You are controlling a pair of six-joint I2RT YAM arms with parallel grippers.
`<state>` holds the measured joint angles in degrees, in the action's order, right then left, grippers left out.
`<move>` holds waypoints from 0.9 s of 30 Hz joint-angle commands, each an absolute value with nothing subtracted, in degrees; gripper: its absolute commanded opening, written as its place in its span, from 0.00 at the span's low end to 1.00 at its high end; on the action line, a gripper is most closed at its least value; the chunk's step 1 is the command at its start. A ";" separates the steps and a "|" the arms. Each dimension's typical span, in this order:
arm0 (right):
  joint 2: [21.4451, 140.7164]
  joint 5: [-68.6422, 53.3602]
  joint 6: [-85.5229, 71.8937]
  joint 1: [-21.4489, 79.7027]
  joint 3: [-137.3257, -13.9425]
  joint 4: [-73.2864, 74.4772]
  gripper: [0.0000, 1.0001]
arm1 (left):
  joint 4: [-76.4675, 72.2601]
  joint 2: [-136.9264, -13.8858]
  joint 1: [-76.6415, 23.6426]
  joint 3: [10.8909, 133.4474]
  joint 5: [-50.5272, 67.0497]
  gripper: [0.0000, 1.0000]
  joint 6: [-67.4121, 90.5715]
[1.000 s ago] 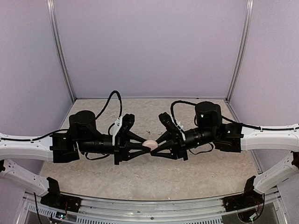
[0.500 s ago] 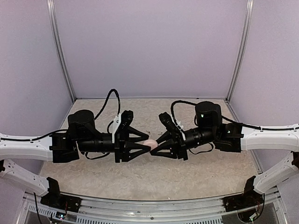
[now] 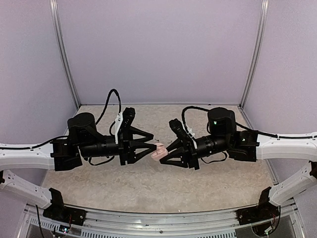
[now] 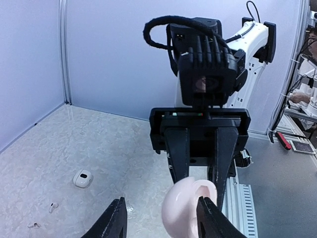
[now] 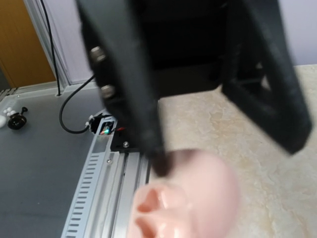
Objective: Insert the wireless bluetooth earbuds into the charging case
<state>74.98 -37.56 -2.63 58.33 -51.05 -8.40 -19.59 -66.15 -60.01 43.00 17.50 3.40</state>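
Observation:
My right gripper (image 3: pixel 166 151) is shut on the charging case (image 3: pixel 159 150), a pinkish-white clamshell held in the air over the middle of the table. Its lid stands open, and the right wrist view shows two wells in the case (image 5: pixel 198 198). In the left wrist view the right fingers (image 4: pixel 179 153) clamp the case (image 4: pixel 185 208) from both sides. My left gripper (image 3: pixel 152 144) is open just left of the case, with one fingertip (image 4: pixel 205 218) at its edge. Two tiny white earbuds lie on the table, one (image 4: pixel 53 205) near the other (image 4: pixel 33 225).
A small whitish rounded puck with a dark spot (image 4: pixel 82 178) lies on the table near the earbuds. A metal rail (image 3: pixel 158 225) runs along the near edge. Pale walls and corner posts (image 3: pixel 64 54) close in the back and sides.
My left gripper has opened and drawn back up and to the left, off the case. The case lid now stands open. The right gripper has held its place.

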 commanded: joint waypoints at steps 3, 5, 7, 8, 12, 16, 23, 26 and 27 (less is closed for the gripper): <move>72.66 -37.70 -1.16 58.37 -50.54 -7.25 0.01 | -21.27 -66.00 -57.85 43.78 15.91 0.49 5.98; 72.37 -37.40 -1.02 58.34 -50.41 -7.14 0.01 | -21.27 -65.99 -57.66 43.77 15.91 0.49 6.09; 72.07 -37.13 -0.91 58.29 -50.08 -7.19 0.01 | -21.20 -66.16 -57.53 43.77 15.75 0.49 5.95; 71.92 -36.86 -0.97 58.21 -49.83 -7.27 0.01 | -21.23 -66.11 -57.42 43.77 15.71 0.49 5.95; 70.42 -36.09 -2.85 56.92 -47.70 -8.80 0.00 | -21.43 -65.89 -56.15 43.77 14.80 0.51 6.59; 66.88 -36.78 -6.17 52.39 -44.37 -11.26 0.00 | -19.67 -67.37 -53.41 45.62 9.85 0.54 8.37; 60.77 -37.51 -8.92 45.00 -40.18 -11.75 0.01 | -10.75 -79.02 -50.09 55.40 7.35 0.55 7.29; 58.57 -37.62 -9.25 42.94 -38.83 -11.27 0.01 | -6.68 -85.63 -48.35 61.70 8.34 0.55 4.73; 57.88 -37.69 -9.38 42.25 -38.37 -11.25 0.01 | -5.20 -87.46 -47.55 63.80 9.44 0.54 4.15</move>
